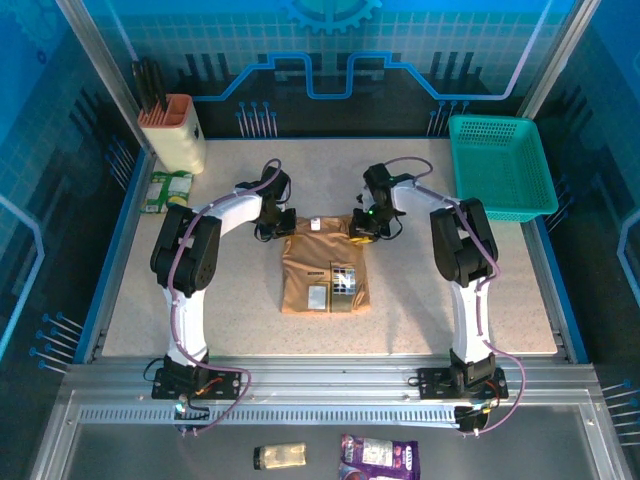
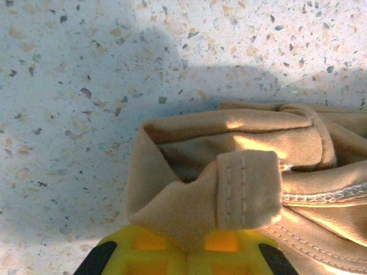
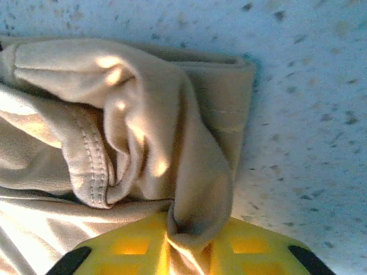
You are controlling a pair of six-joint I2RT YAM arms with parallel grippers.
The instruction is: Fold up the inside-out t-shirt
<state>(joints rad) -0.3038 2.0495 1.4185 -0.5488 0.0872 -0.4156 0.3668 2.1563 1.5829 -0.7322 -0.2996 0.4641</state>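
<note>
As the inside-out t-shirt [image 1: 323, 275] lies mid-frame on the worktop [image 1: 428, 297], already a narrow rectangle, left end effector [image 1: 270, 224] pinches an upper corner and right end effector [image 1: 364, 226], still part open, is closing on the other; crosswise folding seemingly remains.

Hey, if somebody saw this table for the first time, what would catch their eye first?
A tan soft-fabric t-shirt, folded into a rough rectangle, lies mid-table between the two arms. The left pincer pinches bunched fabric at one far corner, and the right pincer is still part open around fabric at the other. A teal plastic mesh basket sits at the table's far right corner.
</note>
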